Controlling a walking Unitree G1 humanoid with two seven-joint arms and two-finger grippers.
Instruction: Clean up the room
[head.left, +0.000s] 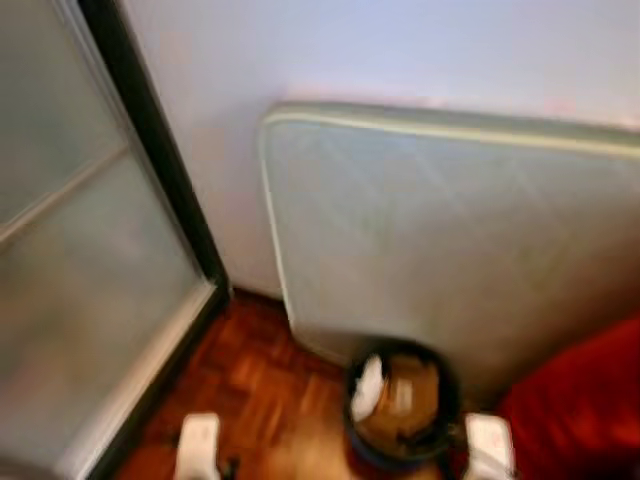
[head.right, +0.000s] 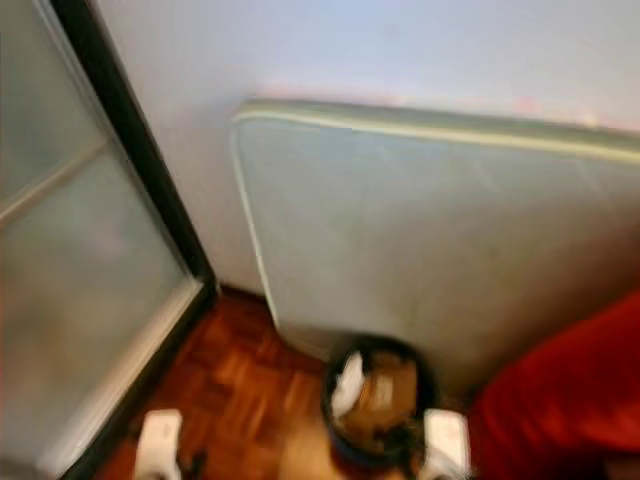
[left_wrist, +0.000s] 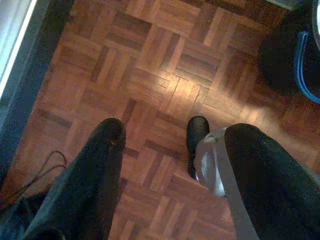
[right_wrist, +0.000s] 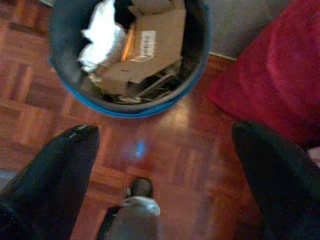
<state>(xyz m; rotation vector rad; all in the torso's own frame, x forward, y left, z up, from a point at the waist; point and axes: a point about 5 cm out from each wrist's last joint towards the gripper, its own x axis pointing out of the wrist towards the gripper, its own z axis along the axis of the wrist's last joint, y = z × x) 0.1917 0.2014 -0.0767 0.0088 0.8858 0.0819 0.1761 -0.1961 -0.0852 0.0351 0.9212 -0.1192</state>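
A dark waste bin (right_wrist: 131, 110) with a blue rim stands on the parquet floor, in front of a mattress. It holds brown cardboard (right_wrist: 150, 45) and crumpled white paper (right_wrist: 102, 35). My right gripper (right_wrist: 165, 131) hangs open just short of the bin, with nothing between its fingers. My left gripper (left_wrist: 175, 130) is open too, over bare parquet, with the bin's edge (left_wrist: 300, 60) off to its side. The head views are blurred; there the bin (head.left: 352, 388) sits low in the middle between my two white wrists.
A pale green mattress (head.left: 450, 240) leans on the white wall behind the bin. A frosted sliding door (head.left: 80, 280) with a dark frame is at the left. A red cushion (right_wrist: 270, 65) lies right of the bin. A thin black cable (left_wrist: 45, 165) lies on the floor by the door.
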